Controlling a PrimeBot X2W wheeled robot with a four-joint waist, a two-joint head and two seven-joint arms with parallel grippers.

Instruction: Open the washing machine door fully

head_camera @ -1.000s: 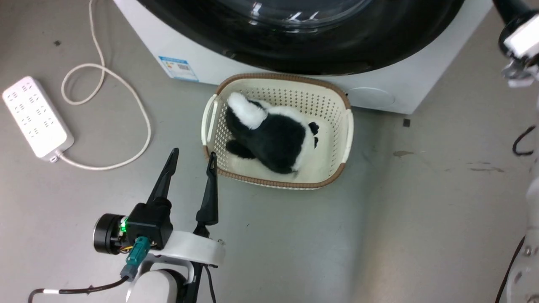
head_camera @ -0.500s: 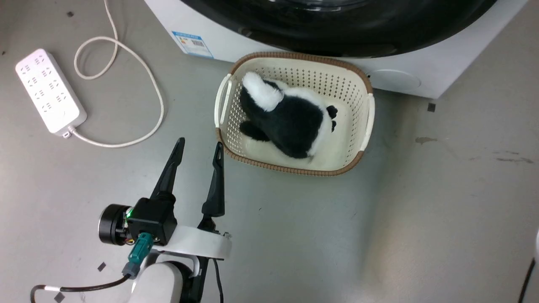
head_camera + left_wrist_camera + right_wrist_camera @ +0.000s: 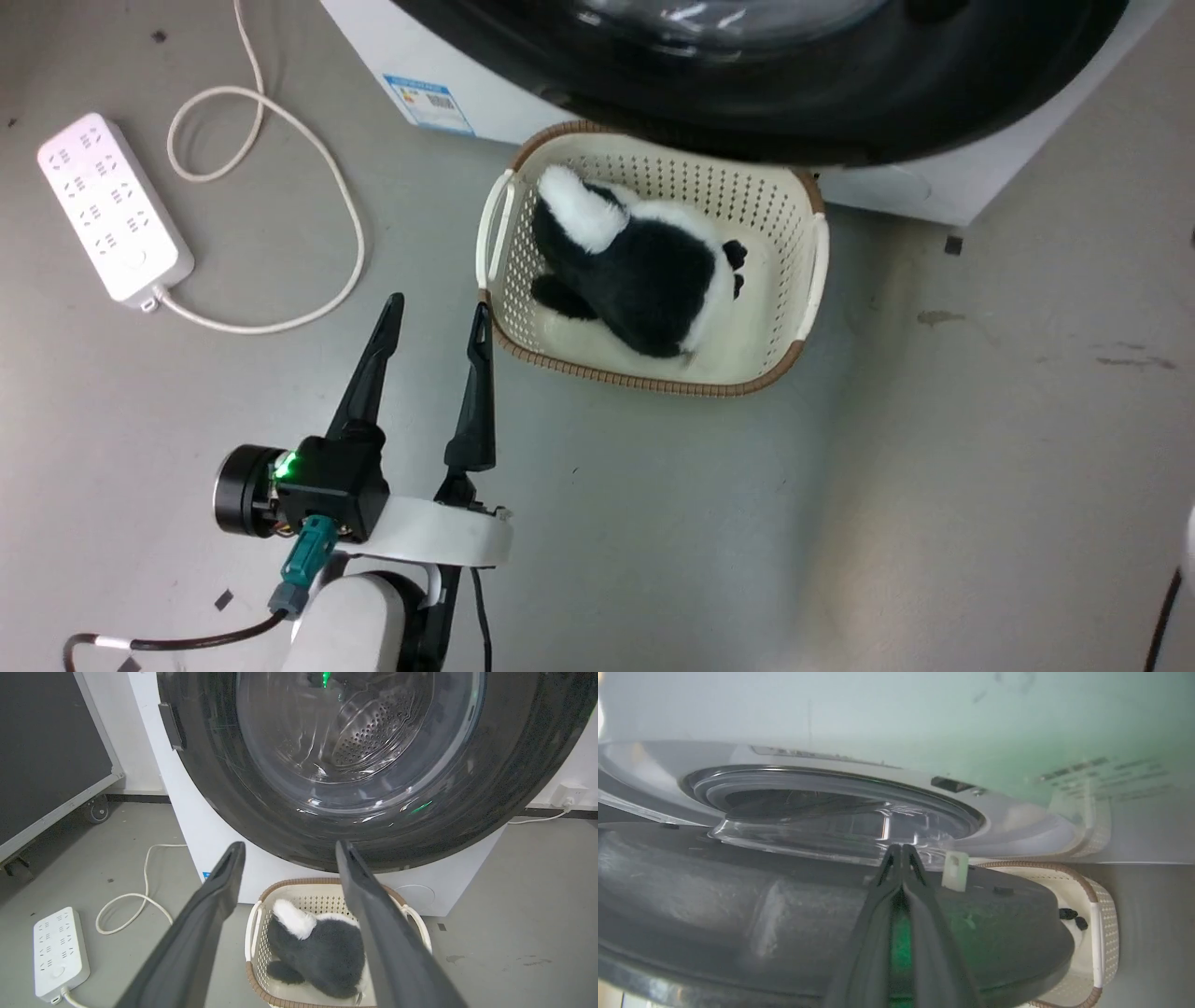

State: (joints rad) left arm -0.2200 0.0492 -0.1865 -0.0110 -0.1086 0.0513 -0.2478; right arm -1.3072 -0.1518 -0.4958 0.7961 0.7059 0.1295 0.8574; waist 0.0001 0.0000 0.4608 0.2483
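Grey floor (image 3: 934, 485): one washing machine (image 3: 205, 830), one basket (image 3: 653, 384)

The washing machine (image 3: 201, 830) is white, with a small blue label (image 3: 425, 101) low on its front. The washing machine door (image 3: 233, 788) has a glossy black rim around clear glass. The laundry basket (image 3: 691, 182) is cream, patterned with rows of small holes and edged in brown weave. The plush toy (image 3: 644, 280) is black and white. The power strip (image 3: 112, 219) is white and its cable (image 3: 361, 247) off-white. The floor (image 3: 840, 513) is grey with dark specks. The left gripper (image 3: 439, 301) has black fingers, a green light and a teal plug.
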